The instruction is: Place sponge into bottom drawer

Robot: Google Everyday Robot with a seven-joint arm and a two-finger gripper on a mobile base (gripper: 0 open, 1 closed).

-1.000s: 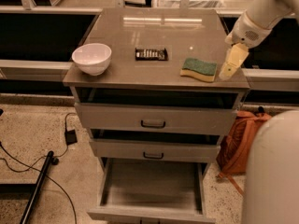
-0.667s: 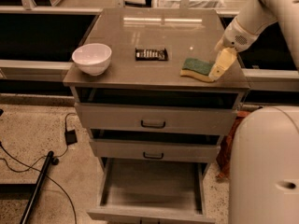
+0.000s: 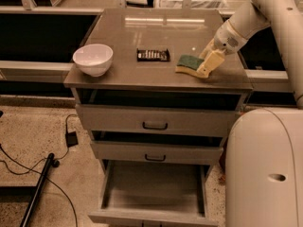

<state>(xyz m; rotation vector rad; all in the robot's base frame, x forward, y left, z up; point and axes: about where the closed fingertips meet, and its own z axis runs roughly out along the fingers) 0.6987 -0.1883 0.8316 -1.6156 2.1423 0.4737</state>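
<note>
The sponge [image 3: 188, 63], dark green on top over pale yellow foam, lies on the cabinet top [image 3: 156, 32] at the right front. My gripper [image 3: 207, 60] has come down at the sponge's right end, open, with its pale fingers [image 3: 211, 63] at that end and its tips low at the cabinet top. I cannot tell whether it touches the sponge. The bottom drawer [image 3: 151, 190] is pulled out and shows a bare grey floor.
A white bowl [image 3: 93, 58] stands at the cabinet top's left front. A dark snack packet [image 3: 152, 55] lies mid-top. The two upper drawers [image 3: 154, 122] are slightly out. My white base [image 3: 265, 169] stands right of the cabinet. Cables and a black pole [image 3: 35, 188] lie on the floor to the left.
My gripper has moved left and down from beyond the sponge's right end until it is right at that end. The sponge has moved slightly left; the drawers have not moved.
</note>
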